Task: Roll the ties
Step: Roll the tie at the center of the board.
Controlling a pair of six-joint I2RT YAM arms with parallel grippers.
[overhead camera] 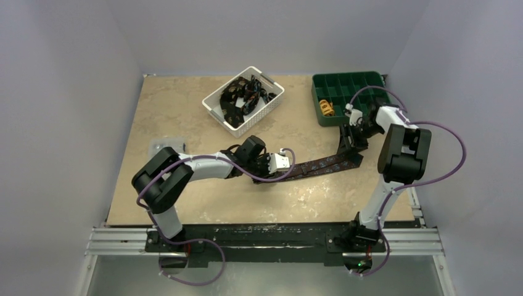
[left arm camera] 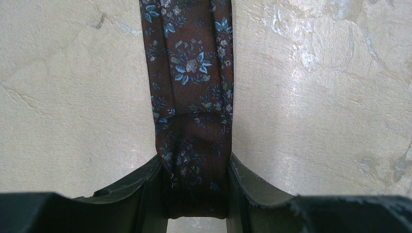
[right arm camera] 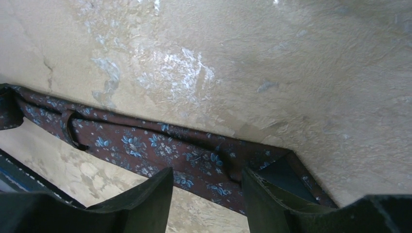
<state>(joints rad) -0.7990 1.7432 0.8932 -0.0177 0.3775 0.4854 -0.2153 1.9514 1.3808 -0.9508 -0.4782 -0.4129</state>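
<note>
One tie [overhead camera: 324, 164], dark brown with small blue flowers, lies stretched flat on the beige table between my two grippers. My left gripper [overhead camera: 282, 163] is shut on its narrow end; in the left wrist view the tie [left arm camera: 192, 73] runs away from between the jaws of the gripper [left arm camera: 195, 162]. My right gripper [overhead camera: 350, 143] hovers open just over the wide pointed end, and the right wrist view shows its fingers [right arm camera: 206, 175] apart above the tie [right arm camera: 145, 145]. More ties [overhead camera: 245, 95] lie heaped in a white basket.
The white basket [overhead camera: 271, 105] stands at the back centre. A green compartment tray [overhead camera: 351, 83] at the back right holds a yellow-patterned roll [overhead camera: 326, 108], close behind my right gripper. A small grey plate [overhead camera: 165, 145] lies at the table's left edge.
</note>
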